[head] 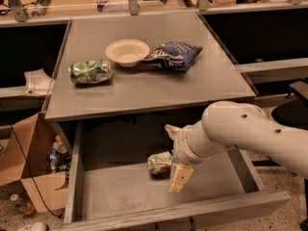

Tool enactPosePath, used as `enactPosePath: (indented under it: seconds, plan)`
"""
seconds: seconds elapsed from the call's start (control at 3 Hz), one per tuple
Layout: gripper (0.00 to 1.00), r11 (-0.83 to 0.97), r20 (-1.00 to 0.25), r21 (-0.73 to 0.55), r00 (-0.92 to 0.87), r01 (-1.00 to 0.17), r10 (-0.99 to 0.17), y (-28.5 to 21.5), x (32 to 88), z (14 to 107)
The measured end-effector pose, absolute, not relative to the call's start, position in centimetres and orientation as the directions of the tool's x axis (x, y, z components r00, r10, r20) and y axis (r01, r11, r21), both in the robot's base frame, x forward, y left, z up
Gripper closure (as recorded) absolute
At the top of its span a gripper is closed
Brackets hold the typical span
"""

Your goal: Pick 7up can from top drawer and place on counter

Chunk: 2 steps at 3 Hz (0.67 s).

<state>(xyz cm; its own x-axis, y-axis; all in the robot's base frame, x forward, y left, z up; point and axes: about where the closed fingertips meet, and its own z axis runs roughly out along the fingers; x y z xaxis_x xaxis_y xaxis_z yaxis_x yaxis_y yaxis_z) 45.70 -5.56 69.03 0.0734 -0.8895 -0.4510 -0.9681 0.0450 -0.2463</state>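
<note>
The 7up can [159,161] lies on its side on the floor of the open top drawer [110,191], near its middle. My gripper [175,154] is down in the drawer at the can's right end, on the white arm that comes in from the right. Its fingers [180,177] stand wide apart, one behind the can and one in front, so it is open around the can's end. The can's right end is hidden by the wrist. The counter [144,88] lies above and behind the drawer.
On the counter are a shiny green crinkled item [90,71] at the left, a white bowl [127,52] in the middle and a blue chip bag [173,56] to its right. A cardboard box [29,158] with litter stands on the floor left of the drawer.
</note>
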Motion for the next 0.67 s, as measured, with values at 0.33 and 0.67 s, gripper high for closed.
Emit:
enactPosePath:
  seconds: [0.33,0.67]
  plan:
    - [0.00,0.045,-0.451,-0.246,0.073,-0.968,-0.889,-5.6,45.7,69.0]
    - [0.00,0.056,-0.479,-0.229,0.062,-0.972,-0.875,-4.9,48.2,66.6]
